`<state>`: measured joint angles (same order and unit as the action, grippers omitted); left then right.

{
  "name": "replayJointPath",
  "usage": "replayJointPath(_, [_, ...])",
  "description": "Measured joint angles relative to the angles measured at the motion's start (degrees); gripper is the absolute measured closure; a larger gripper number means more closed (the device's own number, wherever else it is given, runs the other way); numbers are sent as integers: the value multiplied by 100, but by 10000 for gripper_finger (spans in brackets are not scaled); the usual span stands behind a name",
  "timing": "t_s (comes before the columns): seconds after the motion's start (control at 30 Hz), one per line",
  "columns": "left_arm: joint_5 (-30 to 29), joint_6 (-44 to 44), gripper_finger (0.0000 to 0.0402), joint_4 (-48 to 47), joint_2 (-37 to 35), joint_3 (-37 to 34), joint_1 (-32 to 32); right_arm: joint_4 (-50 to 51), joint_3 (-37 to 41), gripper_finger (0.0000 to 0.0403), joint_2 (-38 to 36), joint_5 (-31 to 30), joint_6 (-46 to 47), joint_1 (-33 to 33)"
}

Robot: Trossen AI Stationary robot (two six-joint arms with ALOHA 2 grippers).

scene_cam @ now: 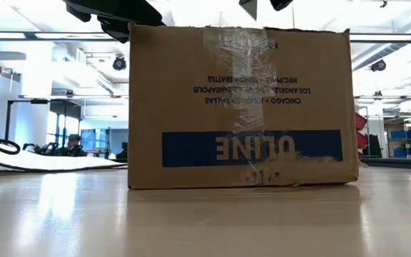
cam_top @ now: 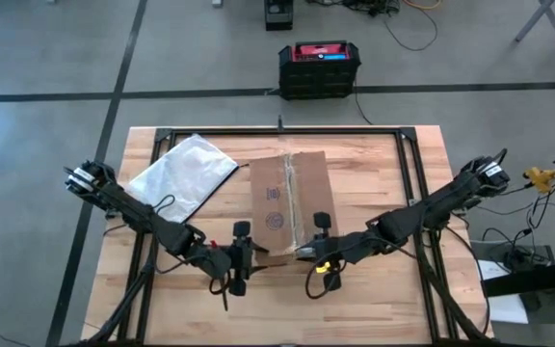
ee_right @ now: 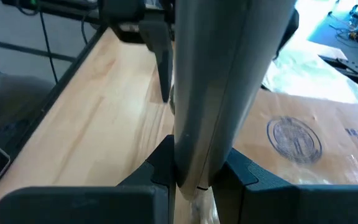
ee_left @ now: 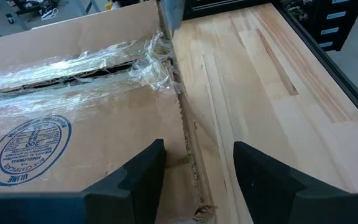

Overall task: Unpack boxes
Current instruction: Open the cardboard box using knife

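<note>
The brown ULINE cardboard box (cam_top: 287, 204) stands on its base mid-table, its near face (scene_cam: 240, 107) toward the low camera, with clear tape along the top seam (ee_left: 73, 65). My left gripper (ee_left: 197, 149) (cam_top: 244, 253) is open at the box's near-left top edge, one finger over the lid and one past the edge; whether it touches is unclear. My right gripper (ee_right: 197, 174) (cam_top: 316, 253) is at the near edge, shut on a flat grey tool (ee_right: 222, 81). My right gripper pinches the grey tool's shaft (ee_right: 194, 158) between its two fingers, and the tool sticks out ahead of them toward the table's left. The tool's tip (ee_left: 169, 15) stands at the crumpled tape (ee_left: 160, 59) where the seam meets the box's near top edge.
A white bag (cam_top: 183, 173) lies flat on the table left of the box. A black-and-red case (cam_top: 319, 67) sits on the floor beyond the far edge. Bare wood lies right of the box (cam_top: 374, 183) and along the near edge (scene_cam: 205, 221).
</note>
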<state>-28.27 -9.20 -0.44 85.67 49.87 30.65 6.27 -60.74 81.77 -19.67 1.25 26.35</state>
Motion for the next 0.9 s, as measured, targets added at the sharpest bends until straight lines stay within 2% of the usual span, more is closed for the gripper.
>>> replayJointPath(0.2, [0, -37, 237, -9, -2, -2, 0, 37, 22, 355, -71, -154, 77, 79])
replayJointPath(0.4, [14, -76, 233, 4, -26, 9, 0, -915, 114, 355, 233, -118, -285, 16])
replayJointPath(0.57, [28, -102, 228, 1, -37, 7, 0, -1175, 123, 355, 457, -144, -467, -80])
replayJointPath(0.9, [24, -221, 241, -14, -37, 2, 0, -811, 200, 355, 349, -144, -275, -105])
